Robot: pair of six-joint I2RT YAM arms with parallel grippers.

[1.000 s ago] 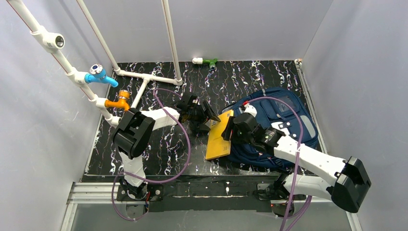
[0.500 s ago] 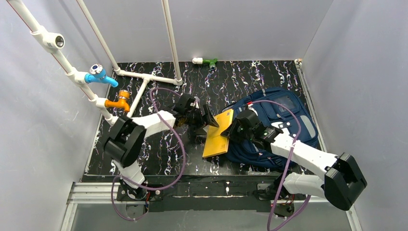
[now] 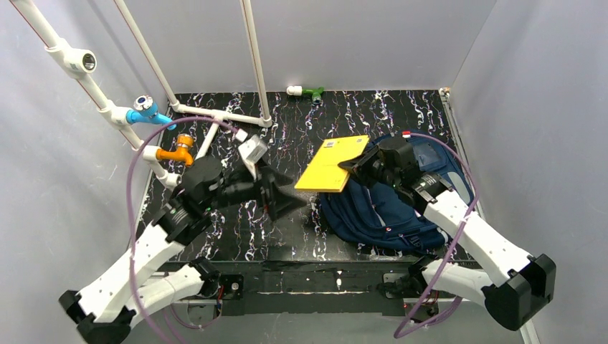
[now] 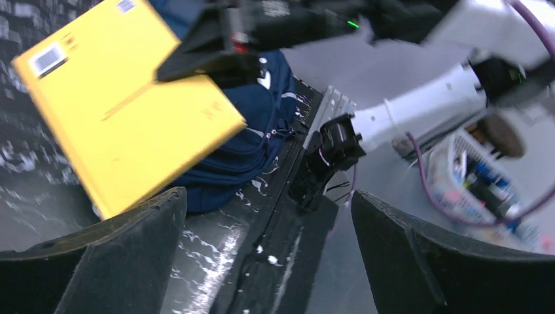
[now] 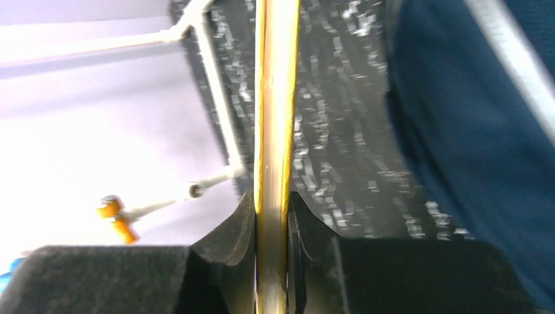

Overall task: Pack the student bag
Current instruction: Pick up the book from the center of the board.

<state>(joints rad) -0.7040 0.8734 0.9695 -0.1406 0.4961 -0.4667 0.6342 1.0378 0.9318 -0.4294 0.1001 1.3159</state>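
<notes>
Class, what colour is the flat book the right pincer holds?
Yellow, the flat rectangular book; top external view.

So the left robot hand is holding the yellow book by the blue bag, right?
Not quite. It is the right gripper that is holding the yellow book by the student bag; the right wrist view shows it pinched edge-on. The left gripper is open and empty.

I'm looking at a black table streaked with white marbling. The student bag lies on its right half, reaching close to the near edge. A white pipe frame rests on the far left part. A small green-and-white fitting lies at the far edge, near the middle.
</notes>
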